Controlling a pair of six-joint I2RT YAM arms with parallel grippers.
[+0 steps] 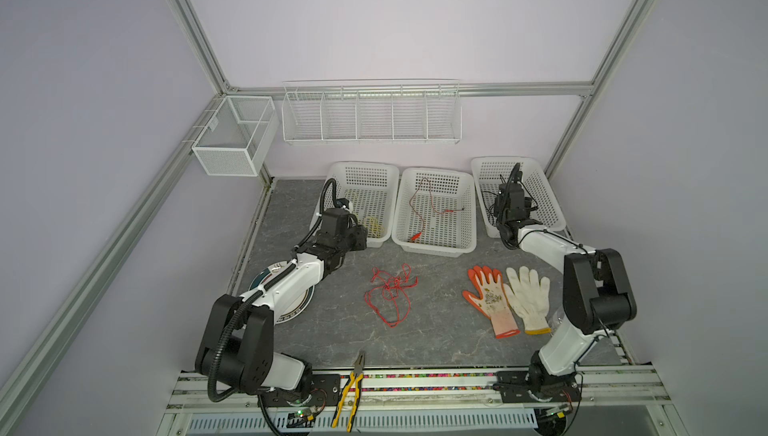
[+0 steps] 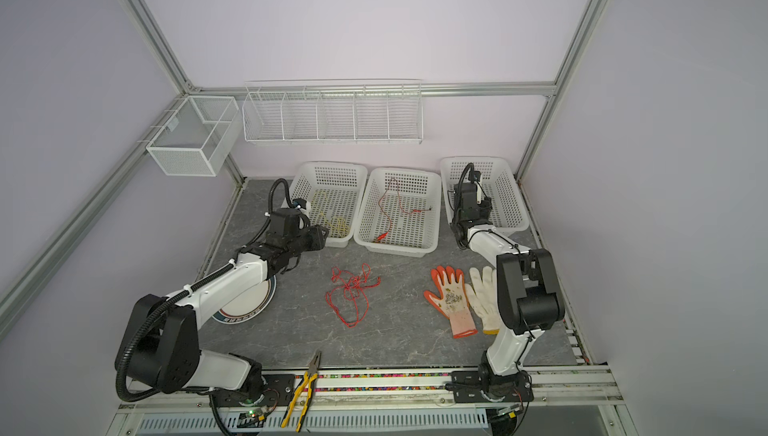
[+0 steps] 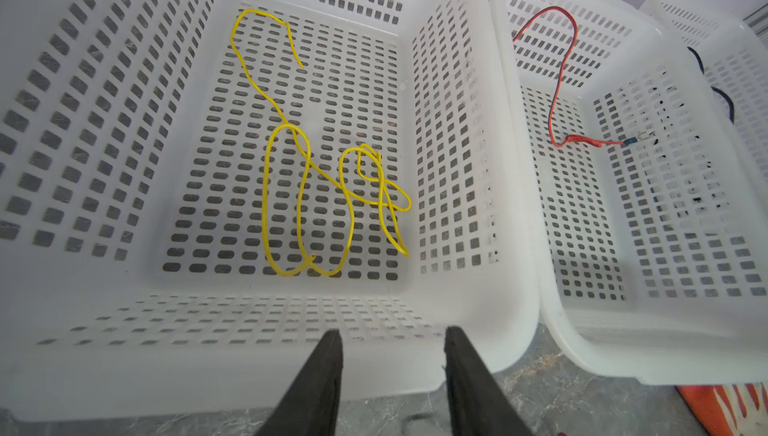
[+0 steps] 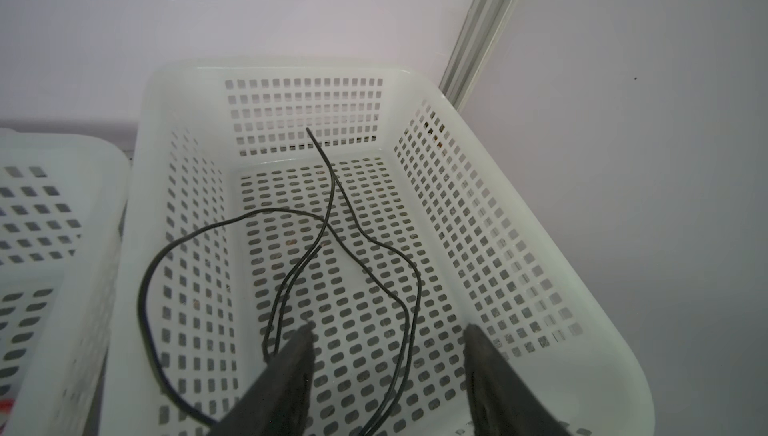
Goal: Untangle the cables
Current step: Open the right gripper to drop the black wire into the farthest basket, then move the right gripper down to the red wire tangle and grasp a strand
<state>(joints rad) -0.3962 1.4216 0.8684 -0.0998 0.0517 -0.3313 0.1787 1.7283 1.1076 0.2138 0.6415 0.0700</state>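
The cables lie apart. A yellow cable (image 3: pixel 266 197) is coiled on the floor of the left basket (image 1: pixel 361 166). A red cable with clip ends (image 1: pixel 415 237) lies in the middle basket (image 1: pixel 436 172). A black cable (image 4: pixel 331 193) loops loosely in the right basket (image 4: pixel 291 66). A tangled red cable (image 1: pixel 390 286) sits on the table in front of the baskets. My left gripper (image 3: pixel 392 334) is open and empty at the left basket's near rim. My right gripper (image 4: pixel 389 330) hangs open over the black cable, whose strands pass below the gap, unpinched.
An orange glove (image 1: pixel 490 301) and a white glove (image 1: pixel 528 299) lie at the right of the table. Yellow-handled pliers (image 1: pixel 353 388) rest on the front rail. A plate (image 1: pixel 291 309) sits under my left arm. Wire racks (image 1: pixel 372 116) hang on the back wall.
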